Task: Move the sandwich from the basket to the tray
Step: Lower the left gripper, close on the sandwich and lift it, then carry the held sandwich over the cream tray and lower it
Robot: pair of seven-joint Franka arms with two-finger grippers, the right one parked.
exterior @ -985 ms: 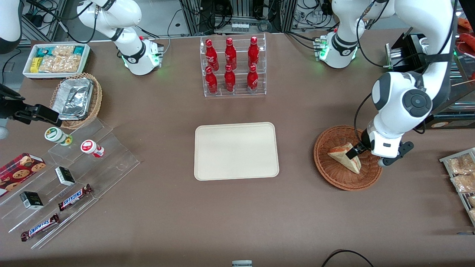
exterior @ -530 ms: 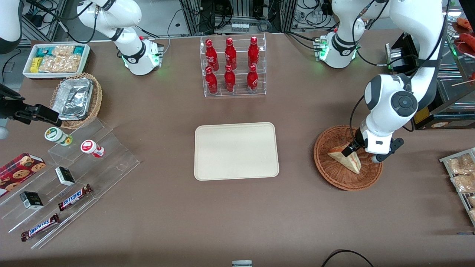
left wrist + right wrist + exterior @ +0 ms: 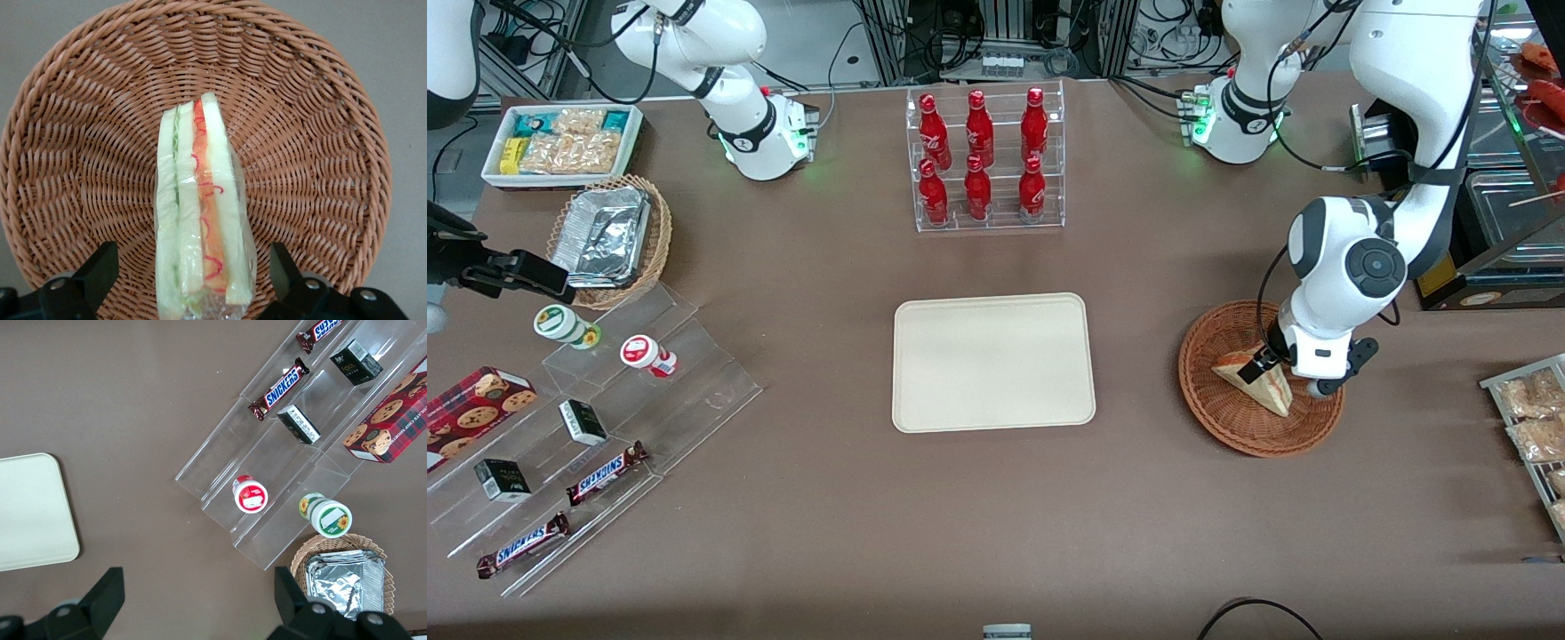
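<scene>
"SNICKERS" reads on two chocolate bars point(image 3: 607, 473) point(image 3: 523, 544) on the clear stepped stand point(image 3: 694, 391).

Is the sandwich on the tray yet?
No, the sandwich lies in the basket with the hand at it; the tray is bare.

White arm point(image 3: 1343, 267), black jaws

The gripper point(image 3: 1261, 364) has moved lower, fingers now spread on either side of the sandwich point(image 3: 1254, 379) in the basket point(image 3: 1209, 418).
</scene>
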